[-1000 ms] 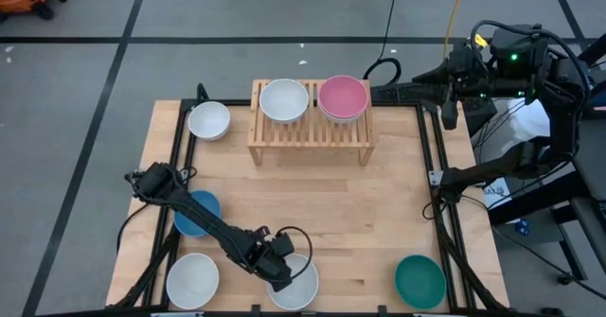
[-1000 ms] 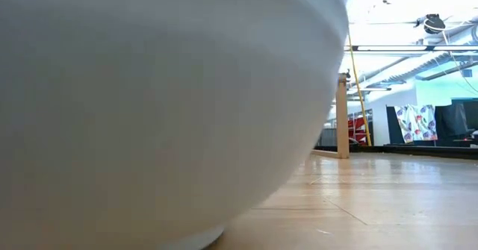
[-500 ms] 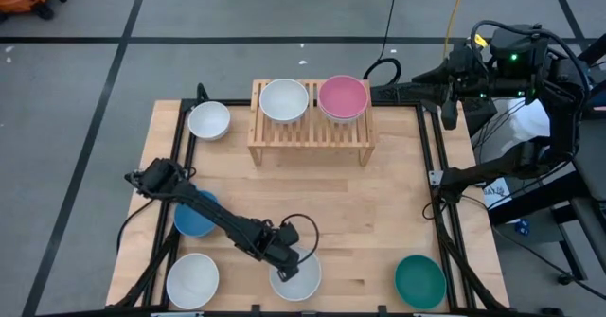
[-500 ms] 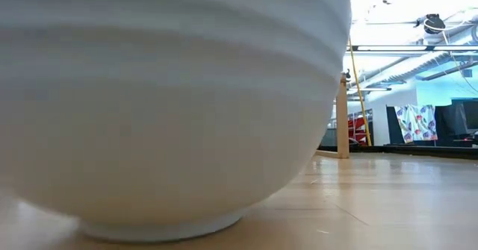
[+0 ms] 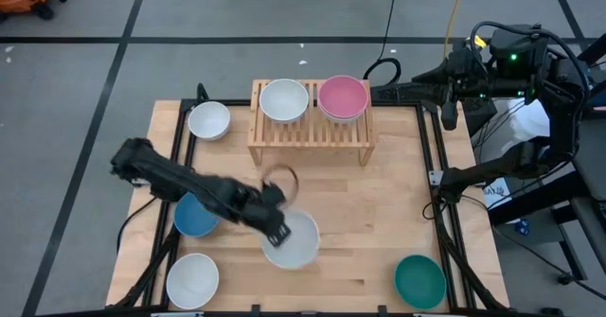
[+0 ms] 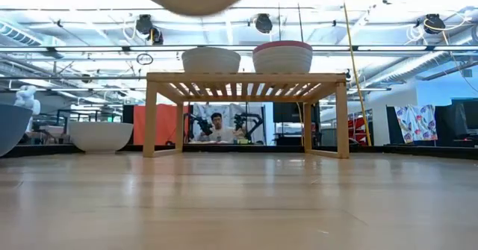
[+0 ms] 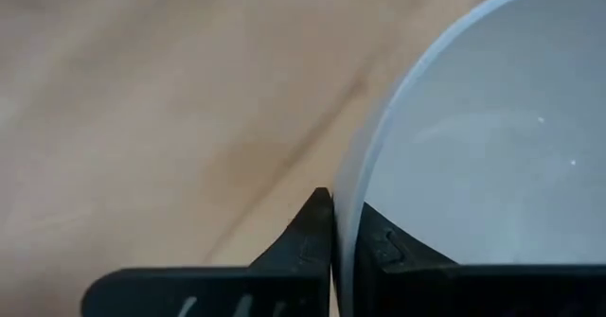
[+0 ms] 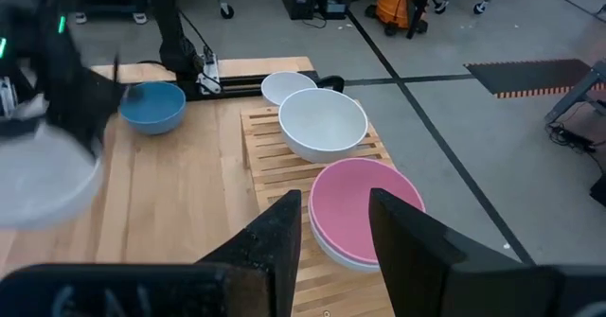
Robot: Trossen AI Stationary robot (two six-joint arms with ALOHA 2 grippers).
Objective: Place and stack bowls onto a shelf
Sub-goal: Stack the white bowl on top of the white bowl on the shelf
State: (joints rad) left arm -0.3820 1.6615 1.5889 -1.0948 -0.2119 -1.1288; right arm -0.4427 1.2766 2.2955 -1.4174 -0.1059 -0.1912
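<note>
Counting bowls — five white, one blue, pink, green.

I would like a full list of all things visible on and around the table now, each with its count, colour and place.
White bowl on shelf: 1, white, shelf's left half.
Pink bowl: 1, pink, shelf's right half.
Shelf: 1, light wood, table's far middle.
White bowl by shelf: 1, white, table, left of shelf.
Blue bowl: 1, blue, left side.
Near white bowl: 1, white, near-left corner.
Green bowl: 1, dark green, near-right corner.
Held white bowl: 1, white, lifted, near middle.
Left end effector: shut on held bowl's rim.
Right end effector: open, beyond the table's far-right corner.
</note>
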